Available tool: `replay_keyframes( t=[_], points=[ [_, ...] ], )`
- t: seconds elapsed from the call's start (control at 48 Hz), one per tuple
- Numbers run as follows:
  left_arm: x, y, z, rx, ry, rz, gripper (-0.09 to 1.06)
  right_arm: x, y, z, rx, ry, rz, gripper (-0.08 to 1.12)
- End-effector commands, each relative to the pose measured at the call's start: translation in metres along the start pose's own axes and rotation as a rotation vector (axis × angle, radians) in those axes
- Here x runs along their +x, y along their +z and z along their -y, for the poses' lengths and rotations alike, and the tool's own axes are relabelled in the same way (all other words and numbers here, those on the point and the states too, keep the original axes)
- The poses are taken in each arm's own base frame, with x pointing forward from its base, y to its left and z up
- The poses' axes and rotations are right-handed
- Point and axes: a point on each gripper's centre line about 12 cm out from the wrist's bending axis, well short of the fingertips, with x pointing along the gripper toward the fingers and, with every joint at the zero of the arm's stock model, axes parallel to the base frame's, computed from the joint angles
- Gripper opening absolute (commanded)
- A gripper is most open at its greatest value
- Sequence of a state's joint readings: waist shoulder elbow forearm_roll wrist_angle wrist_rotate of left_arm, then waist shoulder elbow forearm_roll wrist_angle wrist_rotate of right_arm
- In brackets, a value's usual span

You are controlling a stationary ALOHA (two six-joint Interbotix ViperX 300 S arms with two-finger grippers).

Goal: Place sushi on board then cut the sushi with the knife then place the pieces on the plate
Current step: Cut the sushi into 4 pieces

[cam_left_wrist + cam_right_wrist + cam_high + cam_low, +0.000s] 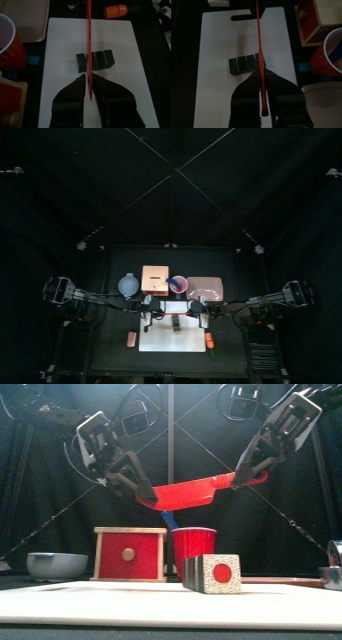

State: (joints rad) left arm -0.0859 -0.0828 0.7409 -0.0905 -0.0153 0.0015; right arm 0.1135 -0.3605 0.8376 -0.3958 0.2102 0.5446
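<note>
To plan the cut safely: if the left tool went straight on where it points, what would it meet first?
Probably the sushi roll on the white board, just ahead of the left tool, under the red knife the right tool holds; depth is unclear.

The right gripper (260,76) squeezes a thin red knife (258,40) between its two jaws. The knife runs straight out over a white board (218,45). A dark sushi roll (243,65) lies on the board, and the knife crosses it just past the jaw tips. A red cup (331,55) and a wooden box (323,17) stand beside the board.
</note>
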Motion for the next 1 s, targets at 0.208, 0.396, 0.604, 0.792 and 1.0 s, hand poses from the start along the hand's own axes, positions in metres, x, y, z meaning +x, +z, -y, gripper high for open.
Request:
replay_keyframes(
  t=[0.208,0.396,0.604,0.792,1.0],
  points=[
    [0.024,0.000,0.017,0.006,-0.031,-0.025,0.42,0.006,-0.015,0.001,0.051,0.005,-0.045,0.32],
    [0.035,-0.003,0.019,0.006,-0.033,-0.045,0.42,0.015,-0.024,0.008,0.064,-0.023,-0.093,0.32],
    [0.041,-0.007,0.019,-0.005,-0.031,-0.060,0.42,0.025,-0.032,0.017,0.067,-0.055,-0.140,0.32],
    [0.043,-0.007,0.017,-0.007,-0.027,-0.063,0.42,0.028,-0.036,0.025,0.081,-0.077,-0.156,0.32],
    [0.044,-0.008,0.017,-0.012,-0.026,-0.068,0.42,0.031,-0.039,0.030,0.085,-0.089,-0.170,0.32]
  ],
)
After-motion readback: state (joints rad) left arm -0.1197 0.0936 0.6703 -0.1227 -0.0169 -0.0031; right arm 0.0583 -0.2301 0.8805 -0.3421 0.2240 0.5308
